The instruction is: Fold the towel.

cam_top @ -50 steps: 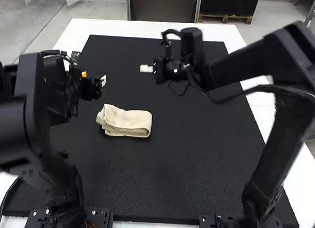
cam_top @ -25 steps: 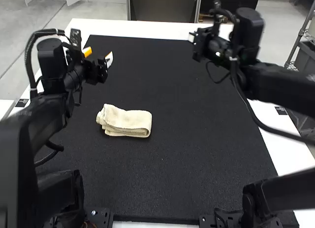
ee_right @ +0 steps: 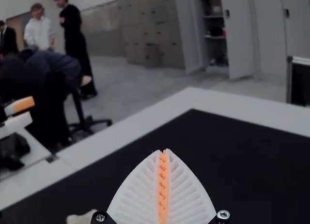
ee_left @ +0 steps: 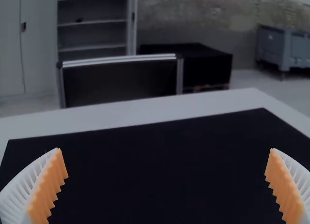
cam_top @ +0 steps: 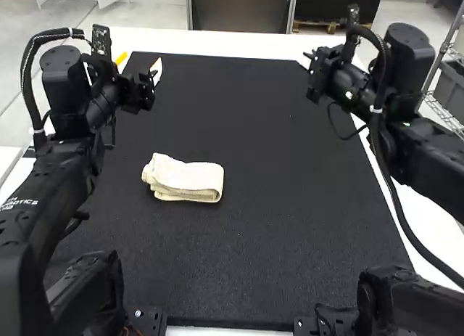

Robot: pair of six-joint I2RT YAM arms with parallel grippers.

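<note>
The left gripper (cam_top: 138,63) is held above the far left of the mat, beyond the towel; in the left wrist view the left gripper (ee_left: 166,161) has its fingers wide apart with nothing between them. Over the far right of the mat is the right gripper (cam_top: 307,60). Its own wrist view has the right gripper (ee_right: 164,150) with both fingers pressed together and no cloth in them. A cream towel (cam_top: 187,178) lies folded into a small, thick strip left of the mat's middle, layers showing at its left end. Neither gripper touches it. A bit of the towel (ee_right: 80,218) shows in the right wrist view.
The black mat (cam_top: 239,256) covers most of the white table (cam_top: 217,41). Both arms rise from the near edge, one along each side. In the right wrist view, the other arm's white and orange fingers (ee_right: 18,121) show farther off.
The right arm has swung from above the mat's far middle out to the right. The left gripper has moved farther from the near edge. The towel has stayed in place.
</note>
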